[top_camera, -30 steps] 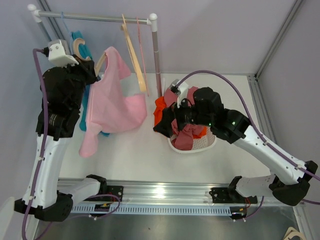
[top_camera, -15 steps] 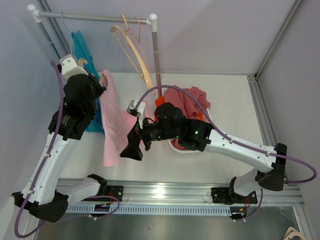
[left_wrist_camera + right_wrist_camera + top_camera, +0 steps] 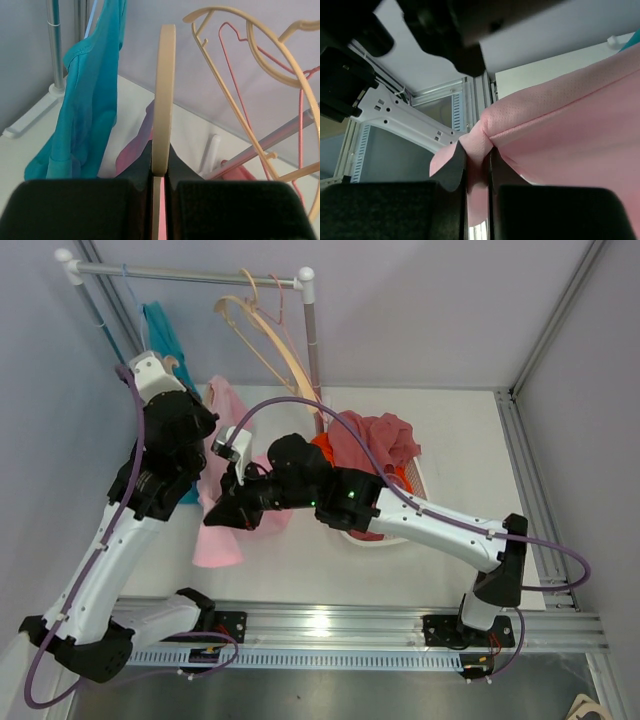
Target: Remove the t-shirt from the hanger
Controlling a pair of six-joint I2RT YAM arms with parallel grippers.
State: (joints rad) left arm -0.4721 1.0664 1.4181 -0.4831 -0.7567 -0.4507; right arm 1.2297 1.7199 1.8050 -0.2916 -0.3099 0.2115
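Left tool [image 3: 159,186] clenched on the cream hanger [image 3: 164,85], held off and just below the rail [image 3: 190,275]. Right tool [image 3: 478,167] clenched on a pinched fold of the pink t-shirt [image 3: 560,125], which runs from the hanger down toward the table [image 3: 470,450], under the rail's right half. I note a teal garment [image 3: 90,100] on the rail close at my left and bare hangers [image 3: 240,95] close at right. Open table lies right of the rail's post, beyond the red clothes heap [image 3: 375,435]. Grey walls stand behind the rail.
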